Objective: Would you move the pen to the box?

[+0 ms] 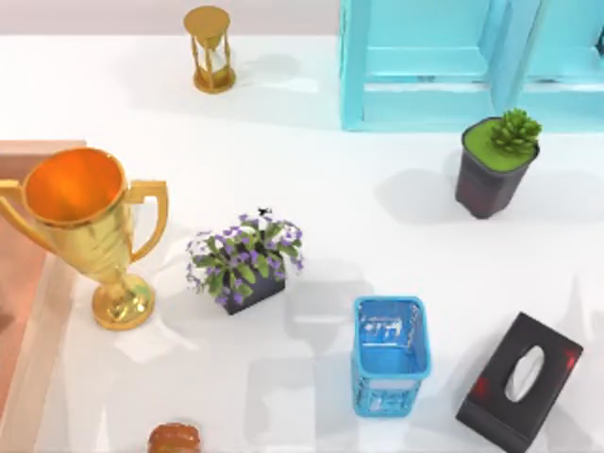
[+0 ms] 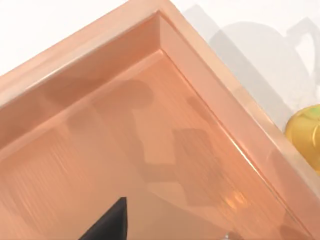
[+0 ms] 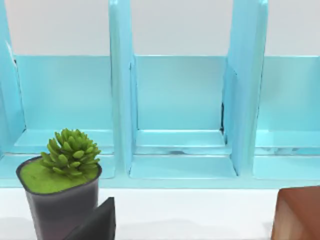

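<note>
box [image 2: 150, 150] under left wrist camera, beside gold trophy [image 1: 90, 226] | pen unseen | fingers' state: cannot tell

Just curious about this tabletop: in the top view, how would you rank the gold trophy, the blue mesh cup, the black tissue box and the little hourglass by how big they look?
1. Gold trophy, clearly largest.
2. Black tissue box and blue mesh cup: too alike to rank.
3. Small gold hourglass, smallest.

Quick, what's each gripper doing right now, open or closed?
Left gripper: over the box floor; cannot be told.
Right gripper: facing the blue shelf; cannot be told.
</note>
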Controlling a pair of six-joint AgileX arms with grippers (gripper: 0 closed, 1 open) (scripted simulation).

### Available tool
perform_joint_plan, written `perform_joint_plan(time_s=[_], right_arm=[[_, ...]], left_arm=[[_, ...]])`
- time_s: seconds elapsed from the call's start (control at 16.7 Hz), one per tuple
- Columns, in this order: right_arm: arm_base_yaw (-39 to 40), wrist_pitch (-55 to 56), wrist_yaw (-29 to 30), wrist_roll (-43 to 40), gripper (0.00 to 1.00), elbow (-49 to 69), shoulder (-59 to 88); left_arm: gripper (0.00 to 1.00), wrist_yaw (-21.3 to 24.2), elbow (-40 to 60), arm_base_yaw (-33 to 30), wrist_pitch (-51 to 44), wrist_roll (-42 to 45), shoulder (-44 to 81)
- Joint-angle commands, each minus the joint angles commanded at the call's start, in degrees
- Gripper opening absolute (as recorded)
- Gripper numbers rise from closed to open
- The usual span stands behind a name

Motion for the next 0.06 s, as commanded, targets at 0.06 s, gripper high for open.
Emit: perform_joint_plan(time_s=[0.06], right_arm=[[0.0,0.0,0.0,0.0,1.00,0.0,0.0]], left_arm=[[1.00,0.0,0.0,0.0,0.0,0.0,0.0]])
